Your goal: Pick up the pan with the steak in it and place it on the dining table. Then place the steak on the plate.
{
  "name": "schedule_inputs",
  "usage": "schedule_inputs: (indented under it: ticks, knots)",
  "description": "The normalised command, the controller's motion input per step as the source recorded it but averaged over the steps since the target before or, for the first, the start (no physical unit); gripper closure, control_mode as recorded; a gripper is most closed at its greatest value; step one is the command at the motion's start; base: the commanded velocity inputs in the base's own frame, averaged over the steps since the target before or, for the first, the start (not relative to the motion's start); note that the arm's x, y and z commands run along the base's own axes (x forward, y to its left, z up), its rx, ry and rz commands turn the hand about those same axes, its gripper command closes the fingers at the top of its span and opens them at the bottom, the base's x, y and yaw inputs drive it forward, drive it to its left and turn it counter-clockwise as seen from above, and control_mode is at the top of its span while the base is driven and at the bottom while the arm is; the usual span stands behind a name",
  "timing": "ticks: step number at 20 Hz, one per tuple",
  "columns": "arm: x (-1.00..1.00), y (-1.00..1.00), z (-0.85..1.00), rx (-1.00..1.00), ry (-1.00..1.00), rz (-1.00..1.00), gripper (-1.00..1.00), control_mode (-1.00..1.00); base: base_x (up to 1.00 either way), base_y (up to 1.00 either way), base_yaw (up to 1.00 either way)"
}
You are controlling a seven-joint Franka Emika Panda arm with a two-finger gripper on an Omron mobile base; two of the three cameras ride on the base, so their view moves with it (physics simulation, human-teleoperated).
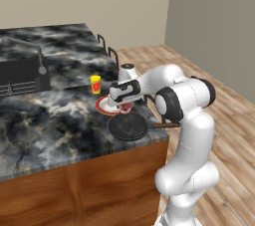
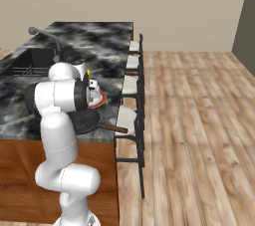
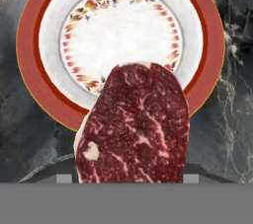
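One red marbled steak held in the jaws, above the red-rimmed plate

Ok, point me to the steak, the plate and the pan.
steak (image 3: 134, 124), hand view, middle of the marbled red face.
plate (image 3: 123, 33), hand view, bare white centre.
pan (image 1: 128, 127), left base view, black inside of the bowl.

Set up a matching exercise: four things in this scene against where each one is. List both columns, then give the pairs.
1 steak
2 pan
3 plate
4 yellow cup

A at the table's near edge, empty, handle to the right
B in the gripper, above the plate
C beyond the plate, towards the sink
D between the pan and the cup

Pairs: 1-B, 2-A, 3-D, 4-C
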Motion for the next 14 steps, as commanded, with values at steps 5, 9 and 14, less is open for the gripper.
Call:
schedule_inputs:
  ticks: [5,9,14]
  knots:
    - [0.75,0.29,0.00,0.00,0.00,-0.02,1.00,-1.00,0.00,0.00,0.00]
    - [0.26,0.07,0.00,0.00,0.00,0.00,1.00,-1.00,0.00,0.00,0.00]
    - [0.07,0.00,-0.01,0.00,0.00,0.00,1.00,-1.00,0.00,0.00,0.00]
